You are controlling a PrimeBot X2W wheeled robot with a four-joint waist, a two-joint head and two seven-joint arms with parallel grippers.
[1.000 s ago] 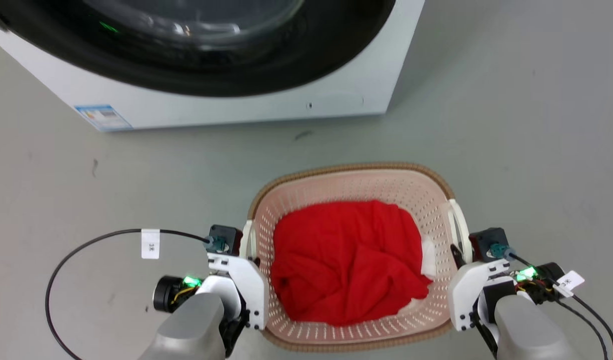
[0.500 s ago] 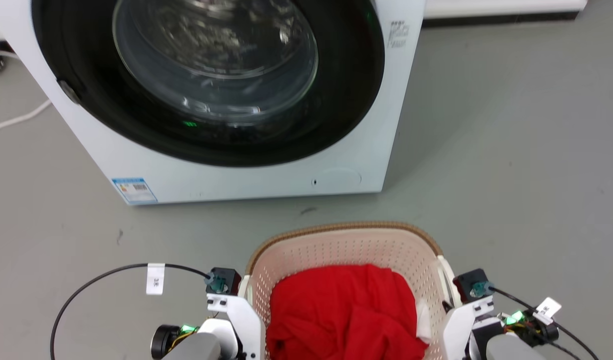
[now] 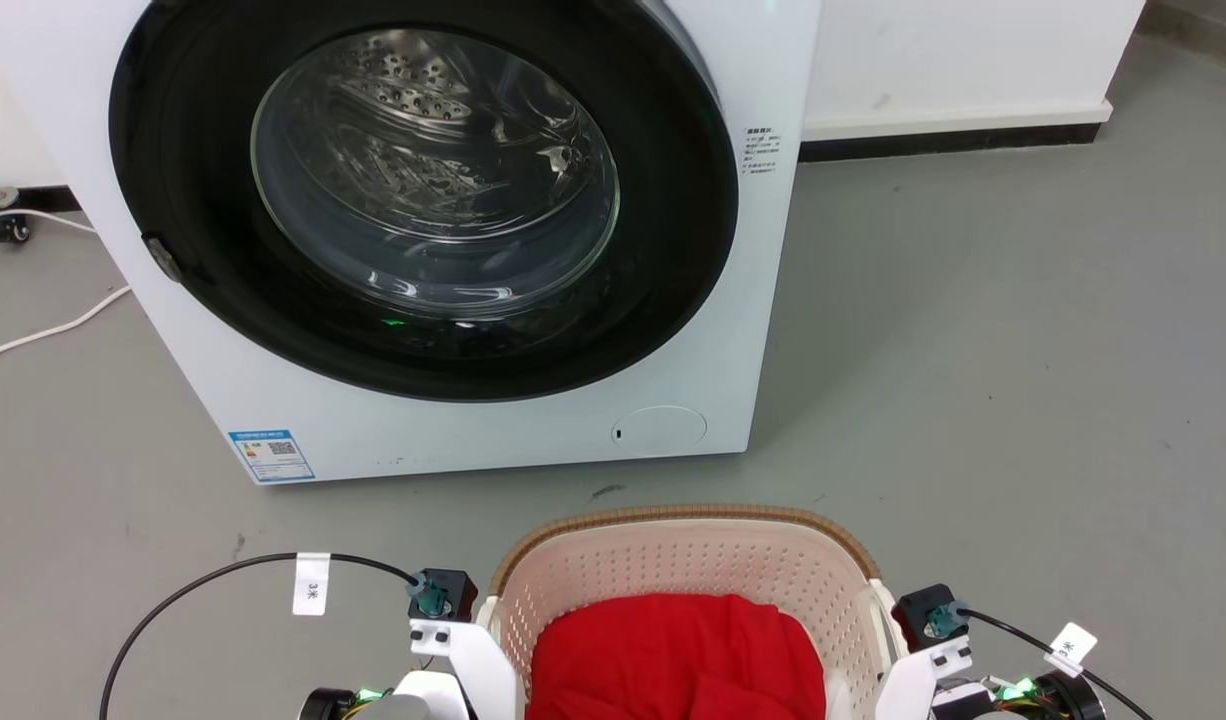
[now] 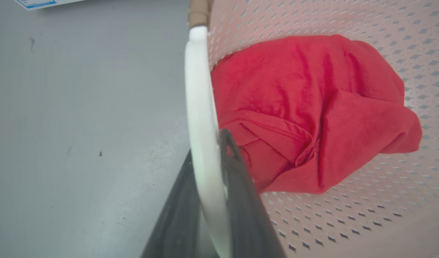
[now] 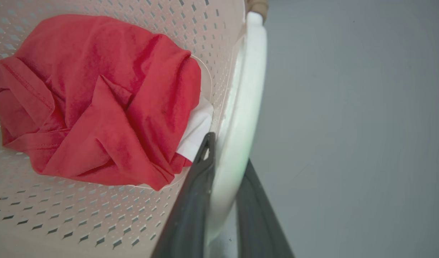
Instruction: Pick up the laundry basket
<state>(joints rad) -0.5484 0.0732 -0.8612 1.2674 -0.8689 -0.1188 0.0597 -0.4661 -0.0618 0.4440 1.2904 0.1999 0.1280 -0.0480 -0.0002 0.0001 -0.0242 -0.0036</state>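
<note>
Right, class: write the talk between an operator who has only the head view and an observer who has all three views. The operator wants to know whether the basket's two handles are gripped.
Operator: From the head view I can't judge the left jaws. Are they on the handle?
Observer: Yes. In the left wrist view they close on the white left handle, one inside the basket, one outside.
Operator: And the right jaws?
Observer: Same. In the right wrist view they clamp the right handle from both sides.
</note>
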